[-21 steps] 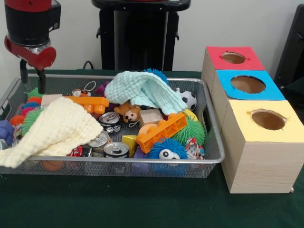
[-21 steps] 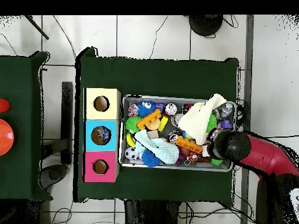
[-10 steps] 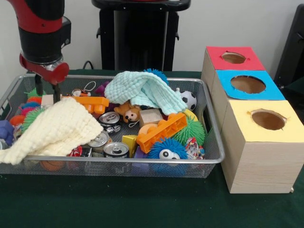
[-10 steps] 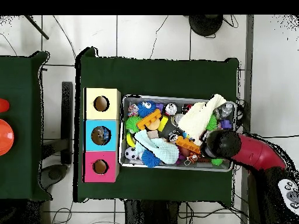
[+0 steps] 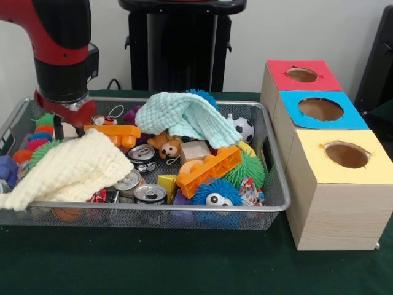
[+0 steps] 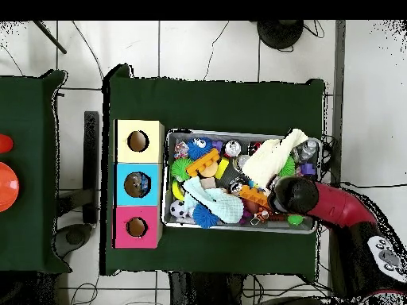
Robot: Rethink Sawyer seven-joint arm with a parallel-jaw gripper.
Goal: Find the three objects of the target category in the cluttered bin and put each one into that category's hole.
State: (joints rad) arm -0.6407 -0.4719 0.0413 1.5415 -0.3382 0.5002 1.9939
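A: Largest first — what was on the table?

B: A wire mesh bin (image 5: 270, 203) on the green cloth, packed with clutter. To its right in the front view stood three wooden boxes in a row, each with a round hole on top: the yellow-topped box (image 5: 341, 184) nearest the camera, the blue-topped box (image 5: 319, 109) behind it, the red-topped box (image 5: 302, 75) farthest back.

A: And the arm?

B: The red and black arm (image 5: 61, 43) came down over the bin's left end. The gripper (image 5: 60, 126) sat low among the items there, just behind the cream cloth (image 5: 67, 166). Its tips were sunk in the clutter — I could not tell how far open it was, or whether it had hold of anything.

A: Contents, by size?

B: The cream cloth draped over the front left corner; a mint cloth (image 5: 184, 117) heaped at the middle back. An orange building block (image 5: 209, 169) lay right of centre, another orange block (image 5: 116, 134) beside the gripper. Spiky balls — a green one (image 5: 245, 167), a blue one with an eye (image 5: 212, 193). Drink cans (image 5: 149, 193) lay between the cream cloth and the orange block. A small soccer ball (image 5: 244, 128) sat at the back right, a little brown toy (image 5: 164, 145) under the mint cloth's edge.
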